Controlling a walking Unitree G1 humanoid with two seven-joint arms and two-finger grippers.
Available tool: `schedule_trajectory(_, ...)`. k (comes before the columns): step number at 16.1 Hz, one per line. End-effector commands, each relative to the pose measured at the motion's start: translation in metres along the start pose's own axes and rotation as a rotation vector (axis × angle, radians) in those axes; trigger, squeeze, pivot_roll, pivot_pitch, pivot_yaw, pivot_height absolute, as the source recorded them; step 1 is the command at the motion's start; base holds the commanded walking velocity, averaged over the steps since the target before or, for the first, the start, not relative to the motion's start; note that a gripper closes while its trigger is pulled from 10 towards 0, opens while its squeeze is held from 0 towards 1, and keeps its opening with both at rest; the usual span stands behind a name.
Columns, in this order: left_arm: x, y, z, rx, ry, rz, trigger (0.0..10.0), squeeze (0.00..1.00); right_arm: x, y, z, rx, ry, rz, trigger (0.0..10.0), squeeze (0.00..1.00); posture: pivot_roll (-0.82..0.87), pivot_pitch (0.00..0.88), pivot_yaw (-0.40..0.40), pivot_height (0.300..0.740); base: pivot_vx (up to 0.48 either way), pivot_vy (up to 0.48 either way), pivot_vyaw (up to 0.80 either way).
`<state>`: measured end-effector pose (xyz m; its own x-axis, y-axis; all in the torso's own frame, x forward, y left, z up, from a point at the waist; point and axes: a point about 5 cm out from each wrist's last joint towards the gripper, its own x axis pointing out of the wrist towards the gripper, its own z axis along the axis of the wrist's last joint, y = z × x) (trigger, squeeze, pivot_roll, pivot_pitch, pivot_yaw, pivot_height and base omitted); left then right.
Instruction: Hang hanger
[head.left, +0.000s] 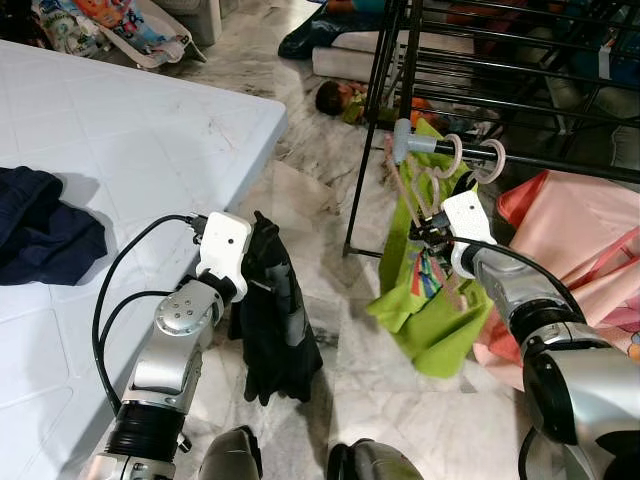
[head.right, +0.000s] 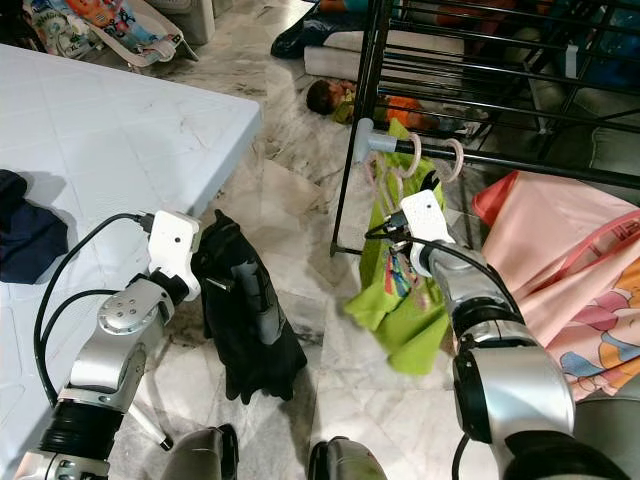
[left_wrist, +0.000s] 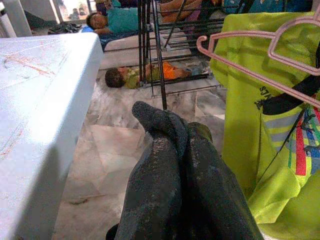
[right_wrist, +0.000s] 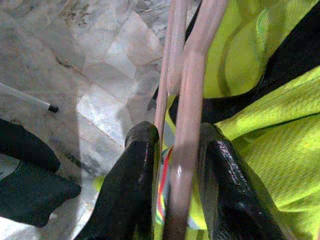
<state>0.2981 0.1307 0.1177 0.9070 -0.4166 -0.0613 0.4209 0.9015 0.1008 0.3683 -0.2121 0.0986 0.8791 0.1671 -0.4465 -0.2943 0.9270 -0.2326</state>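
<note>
Silver jointed arms, white wrist housings, black cables, black fingers (right_wrist: 135, 190)

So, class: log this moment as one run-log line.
right gripper: shut on pink hanger | green shirt: on hanger | rack rail: hooks over it | left gripper: holds dark garment

Light: uneven indoor light — some glare.
Shadows: soft, beneath the white table (head.left: 150, 130).
Focus: head views sharp.
Blur: right wrist view — pink hanger (right_wrist: 187, 125) smeared, very close.
Left wrist view: slightly hazy.

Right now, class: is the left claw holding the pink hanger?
No. The left claw holds a black garment; the right claw grips the pink hanger.
</note>
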Motion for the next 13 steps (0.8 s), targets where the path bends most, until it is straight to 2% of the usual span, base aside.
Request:
schedule_trajectory(1,0.0004,-0.0018,0.0054,0.014,-0.021,-0.006,10.0,0.00,-0.0016,-0.0065,0.0033,0.002,0.002,-0.011,0.0,0.00,-0.02,0.105,-0.050,0.740,0.000,0.000,0.00)
schedule_trajectory(8,0.0008,-0.0023,0.0050,0.014,-0.016,-0.011,10.0,0.00,-0.0017,-0.0072,0.0043,0.006,0.000,-0.010,0.0,0.00,-0.02,0.106,-0.049,0.740,0.000,0.000,0.00)
schedule_trajectory(13,0.0020,-0.0026,0.0041,0.019,-0.011,-0.013,10.0,0.00,0.0012,0.0020,0.0029,0.128,0.003,0.030,0.0,0.00,-0.02,0.101,-0.047,0.740,0.000,0.000,0.00)
